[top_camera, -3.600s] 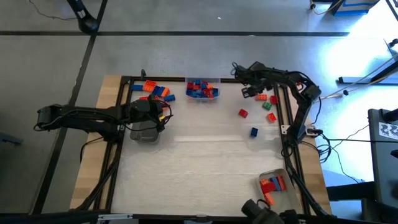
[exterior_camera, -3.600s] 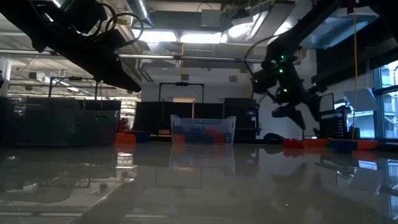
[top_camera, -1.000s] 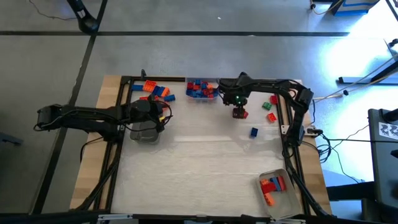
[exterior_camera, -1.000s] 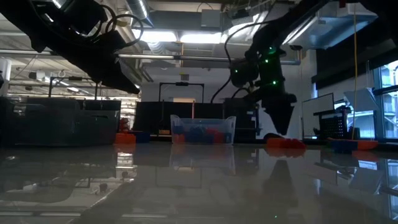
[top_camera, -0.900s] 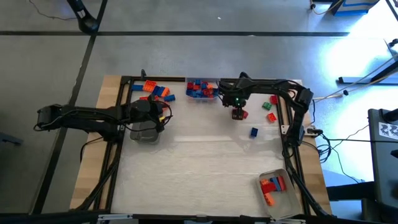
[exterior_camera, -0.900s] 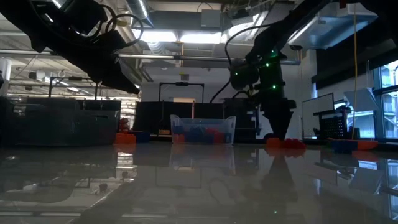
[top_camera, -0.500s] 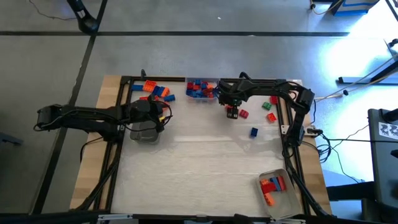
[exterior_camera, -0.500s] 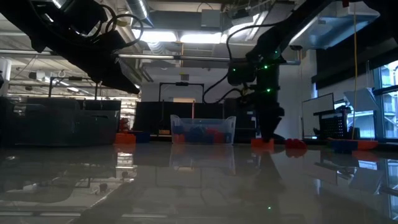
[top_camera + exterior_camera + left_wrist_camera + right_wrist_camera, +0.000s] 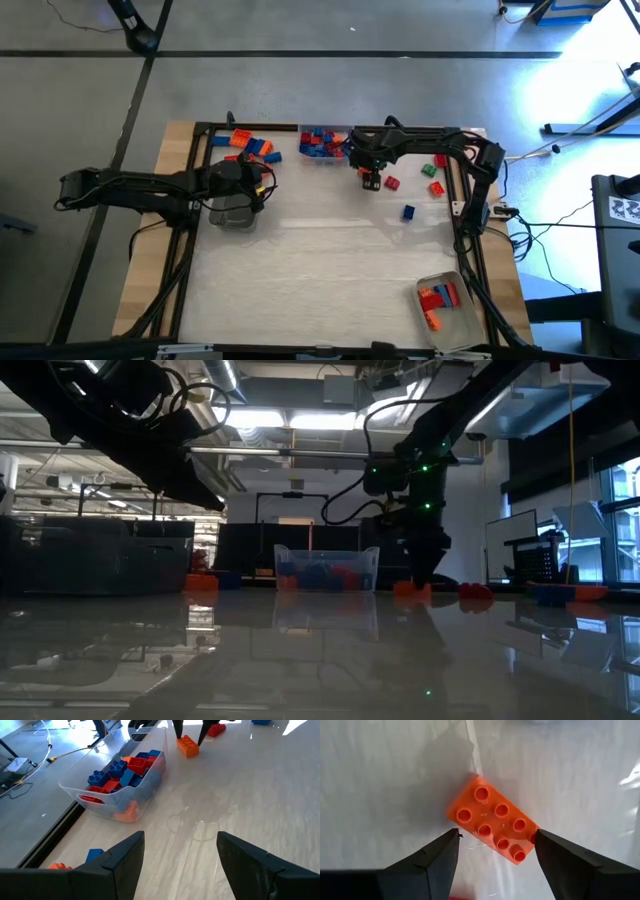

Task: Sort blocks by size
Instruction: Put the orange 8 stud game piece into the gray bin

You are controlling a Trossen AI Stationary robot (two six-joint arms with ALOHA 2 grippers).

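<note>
An orange two-by-four block (image 9: 493,824) lies flat on the table, studs up, between the fingers of my right gripper (image 9: 496,834). That gripper is open and points down at the far middle of the table (image 9: 371,178). A red block (image 9: 392,183) lies just right of it. A green block (image 9: 437,175) and a blue block (image 9: 408,212) lie farther right. My left gripper (image 9: 180,840) waits open at the table's left, above a clear tray (image 9: 232,214), with nothing between its fingers. My right gripper comes from above, pointing down, its fingers astride the orange block. The inner side of one finger (image 9: 542,845) meets one end corner of the block (image 9: 532,836). The other finger stands a little clear of the block's long side. The block rests flat on the table.
A clear tray (image 9: 325,142) of blue and red blocks stands at the far edge, left of my right gripper. Loose orange and blue blocks (image 9: 250,146) lie at the far left. Another tray (image 9: 445,300) with red and orange blocks sits at the near right.
My right gripper has gone toward the table's left and a little down, away from the red block, and has tipped to point more steeply down. The orange block has slid leftward along the table with it, staying flat. The gap between the fingers looks unchanged.
</note>
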